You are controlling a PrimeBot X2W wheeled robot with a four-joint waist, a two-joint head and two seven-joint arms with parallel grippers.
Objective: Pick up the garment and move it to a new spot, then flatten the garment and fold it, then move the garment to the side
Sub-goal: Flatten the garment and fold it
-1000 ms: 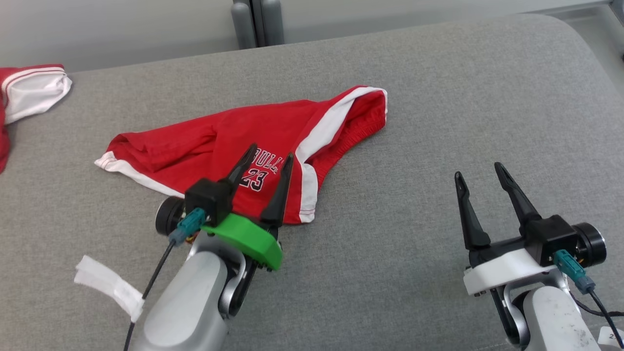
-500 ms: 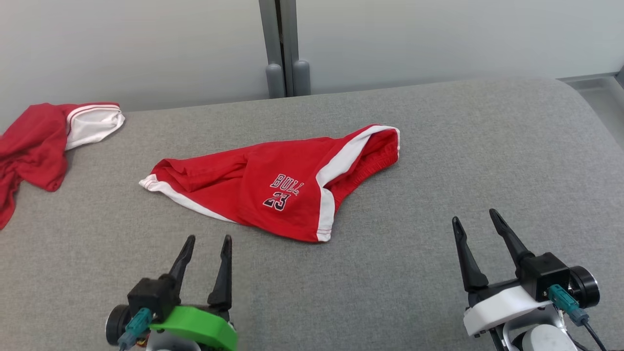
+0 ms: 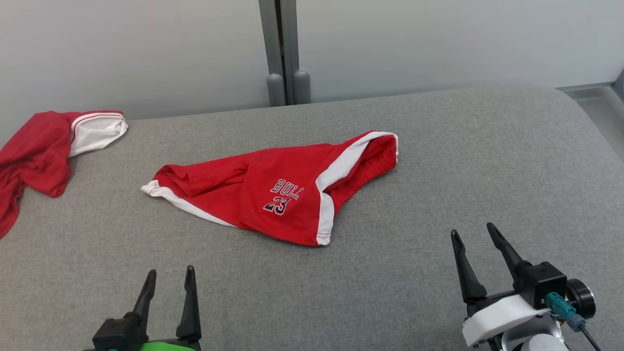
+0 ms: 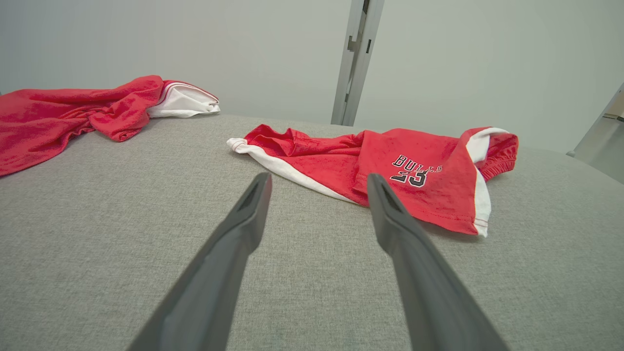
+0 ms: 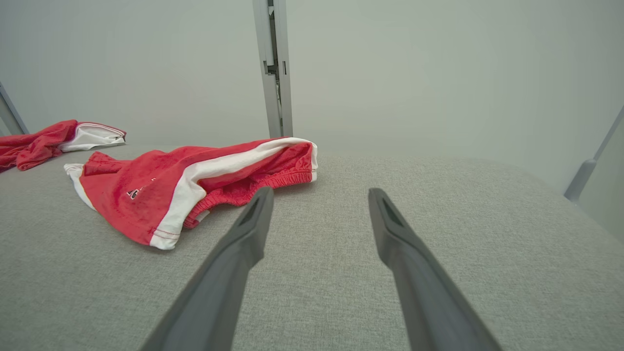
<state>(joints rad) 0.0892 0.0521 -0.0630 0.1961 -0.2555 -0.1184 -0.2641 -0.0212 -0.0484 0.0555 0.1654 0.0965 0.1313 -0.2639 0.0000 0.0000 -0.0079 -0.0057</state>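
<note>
1. Left pincer (image 3: 170,271) sits at the near left, my two fingers apart with nothing between them, over bare grey worktop (image 3: 419,161).
2. Right pincer (image 3: 472,229) is at the near right, fingers likewise apart and empty.
3. Red shorts (image 3: 273,195) with white side stripes and a "23" print facing up lie rumpled mid-worktop. They are beyond both pincers and touch neither.
4. Their elastic waistband end points far right.
5. Second red-and-white garment (image 3: 39,146) is bunched at the far left edge, well apart from the shorts.

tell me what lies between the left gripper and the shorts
Nothing: just bare grey tabletop between left gripper and shorts, seen in the head and left wrist views.
</note>
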